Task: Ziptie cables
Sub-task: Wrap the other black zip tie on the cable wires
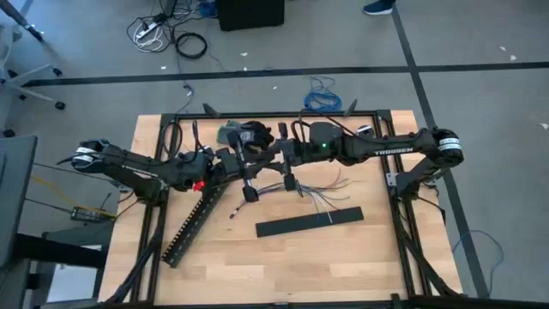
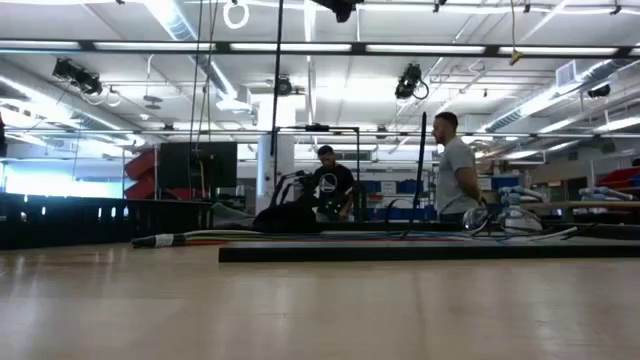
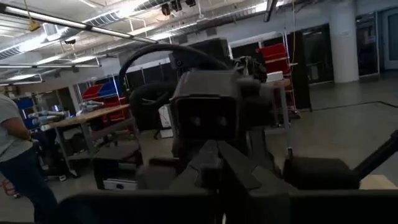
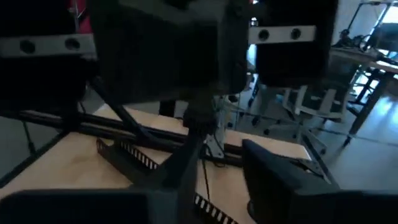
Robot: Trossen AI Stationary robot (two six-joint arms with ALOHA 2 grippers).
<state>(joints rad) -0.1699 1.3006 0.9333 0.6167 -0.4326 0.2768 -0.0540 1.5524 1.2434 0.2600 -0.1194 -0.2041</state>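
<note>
Desk [image 1: 343,266]: a wooden top inside a dark frame, seen from above with both arms reaching in toward its middle.

Left end effector [image 1: 250,194]: high over the middle of the desk, near the upper end of the slotted duct [image 1: 193,225]. Whether its fingers are spread or pressed together cannot be told.

Right end effector [image 1: 290,183]: beside the left one, high above the near end of the wires. Its finger state cannot be told either.

Cables [image 1: 322,190]: a loose fan of thin wires lying on the desk just right of the two end effectors, ends spreading toward the right, above the flat black bar [image 1: 310,222]. Whether either end effector has hold of them cannot be told.

Zipties: thin dark strips cross between the two end effectors in the overhead view, but they cannot be told apart from arm parts with any certainty.

Wrist views: each shows mainly the other arm close in front, so the two arms stand nose to nose.

Room: two people [image 2: 458,180] stand well behind the desk, apart from the robot.

Risk, collision: the arms are crowded together; a small sideways correction by one would likely strike the other.

Risk, splay: the wire ends already fan apart, so a tie closed too near them would probably miss strands.

Risk, slip: a strip this thin could twist or drop if pinched off-centre.
</note>
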